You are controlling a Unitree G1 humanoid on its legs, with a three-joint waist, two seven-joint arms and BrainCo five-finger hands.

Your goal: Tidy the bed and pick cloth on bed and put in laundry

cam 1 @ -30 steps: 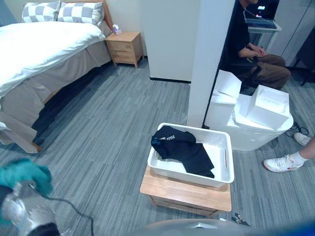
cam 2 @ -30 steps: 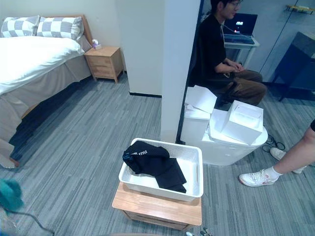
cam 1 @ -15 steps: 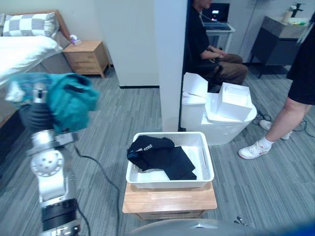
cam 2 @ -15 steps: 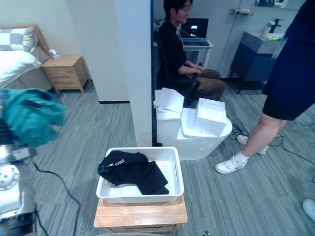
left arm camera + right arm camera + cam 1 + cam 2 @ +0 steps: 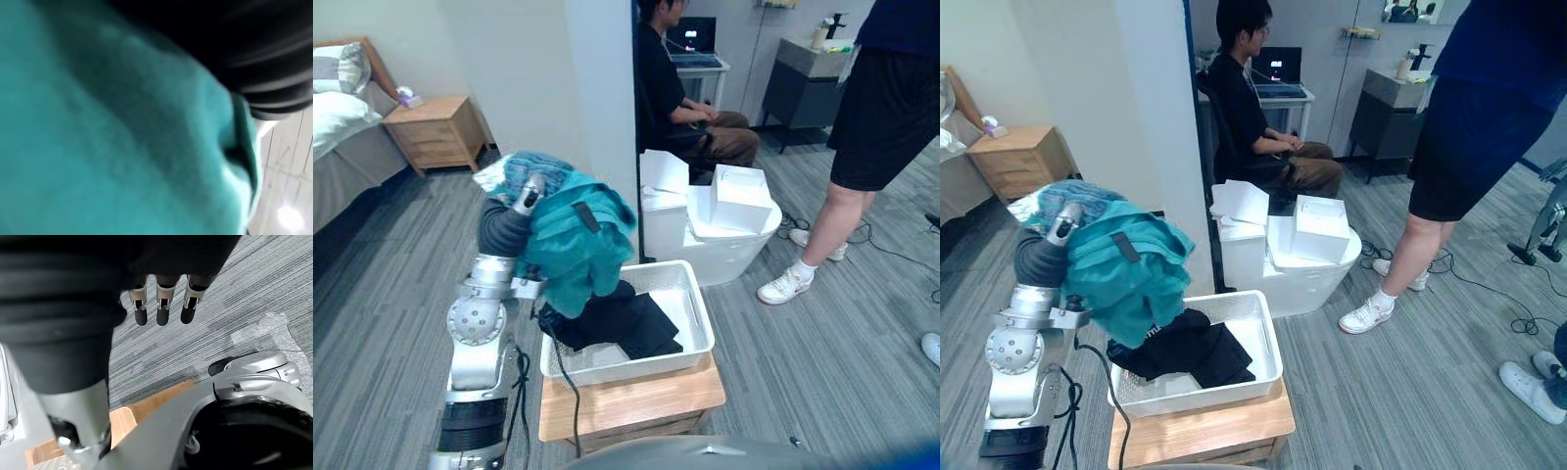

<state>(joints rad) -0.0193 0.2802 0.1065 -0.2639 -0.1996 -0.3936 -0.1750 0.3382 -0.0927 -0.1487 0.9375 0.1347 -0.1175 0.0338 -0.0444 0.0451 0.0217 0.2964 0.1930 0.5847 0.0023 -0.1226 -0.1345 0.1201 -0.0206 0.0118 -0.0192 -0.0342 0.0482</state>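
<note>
Teal cloth [image 5: 576, 240] draped over raised left hand [image 5: 525, 200] above white basket [image 5: 703, 318], fingers hidden, grip unclear

The left hand [image 5: 530, 192] has been raised from low down, well apart from the white plastic basket [image 5: 697, 311], to a place above the basket's left side. The bunched teal cloth [image 5: 576, 245] has been carried along with it and now hangs just below the hand, over the black garment [image 5: 631, 323] in the basket. The view has been swung away from the bed [image 5: 337, 113]. A standing person in dark shorts [image 5: 876, 108] has come in, well apart from the hand.
</note>
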